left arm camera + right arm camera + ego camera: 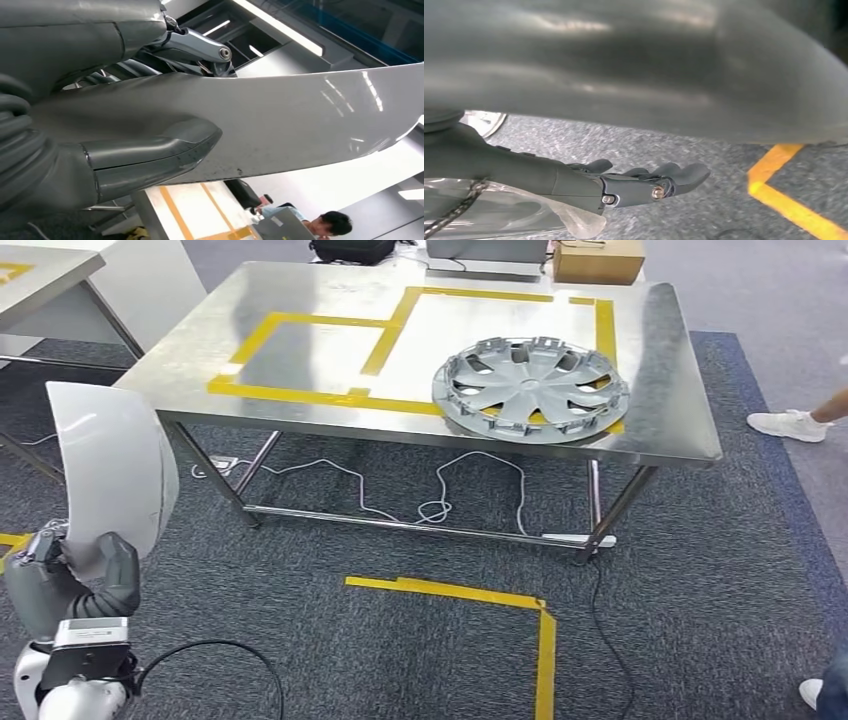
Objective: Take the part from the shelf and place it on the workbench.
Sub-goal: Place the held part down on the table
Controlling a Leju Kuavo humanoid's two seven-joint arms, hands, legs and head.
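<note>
At the near left, the left hand (85,575) grips the lower edge of a curved white part (112,470), thumb (150,157) pressed against its glossy face and darker fingers wrapped behind; the part stands upright above the hand, off the desk and left of it. Ahead, the steel desk (300,400) carries yellow tape (300,395) marking rectangles. On its right half lies a silver hubcap (530,388), overlapping the near tape line. Cables (430,502) trail on the grey carpet (700,590) under the desk, and more yellow floor tape (470,595) lies nearer. A person's white shoe (790,424) shows at far right. The right hand (644,182) hangs over the carpet, fingers loosely apart, holding nothing.
</note>
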